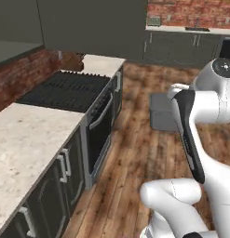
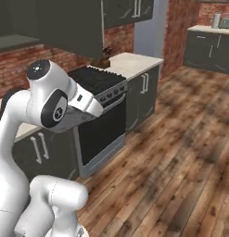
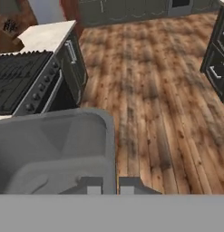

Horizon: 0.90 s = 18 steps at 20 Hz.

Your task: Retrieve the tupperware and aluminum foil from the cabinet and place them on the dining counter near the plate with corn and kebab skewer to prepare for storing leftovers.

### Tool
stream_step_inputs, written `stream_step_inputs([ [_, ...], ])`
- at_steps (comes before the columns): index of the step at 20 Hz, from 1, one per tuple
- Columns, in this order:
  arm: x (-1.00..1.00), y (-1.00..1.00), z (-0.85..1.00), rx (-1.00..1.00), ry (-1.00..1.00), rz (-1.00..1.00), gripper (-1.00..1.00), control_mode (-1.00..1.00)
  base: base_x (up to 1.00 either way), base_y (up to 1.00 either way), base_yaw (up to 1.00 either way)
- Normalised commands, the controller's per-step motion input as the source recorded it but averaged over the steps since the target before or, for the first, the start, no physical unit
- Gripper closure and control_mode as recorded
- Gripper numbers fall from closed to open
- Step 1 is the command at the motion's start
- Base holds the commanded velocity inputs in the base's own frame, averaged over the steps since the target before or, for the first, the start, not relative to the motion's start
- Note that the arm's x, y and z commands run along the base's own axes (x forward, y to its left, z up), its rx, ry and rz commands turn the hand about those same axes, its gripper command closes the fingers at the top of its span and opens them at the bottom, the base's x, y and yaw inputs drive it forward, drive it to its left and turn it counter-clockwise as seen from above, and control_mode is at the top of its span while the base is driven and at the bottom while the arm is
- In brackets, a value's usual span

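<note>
Dark grey rectangular plastic tupperware carried over the wooden floor.
It is apparently pinched at its rim by the closed claw; delivery and the foil are judged outstanding.

Grey tub pinched at its rim

The fingers clamp the tub; stove beyond it, wooden floor ahead.

base views: flank arm, share stove | hand view: close, downward
</note>
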Motion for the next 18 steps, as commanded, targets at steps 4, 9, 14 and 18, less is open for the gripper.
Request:
stream_step_inputs([
  [4, 0.0, 0.0, 0.0, 0.0, 0.0, 0.0, 1.0, 1.0, 0.03, -0.4, -0.78],
  [9, 0.0, 0.0, 0.0, 0.0, 0.0, 0.0, 1.0, 1.0, 0.44, -0.16, -0.67],
  [14, 0.0, 0.0, 0.0, 0.0, 0.0, 0.0, 1.0, 1.0, 0.98, 0.0, -0.4],
  [18, 0.0, 0.0, 0.0, 0.0, 0.0, 0.0, 1.0, 1.0, 1.0, 0.0, -0.22],
])
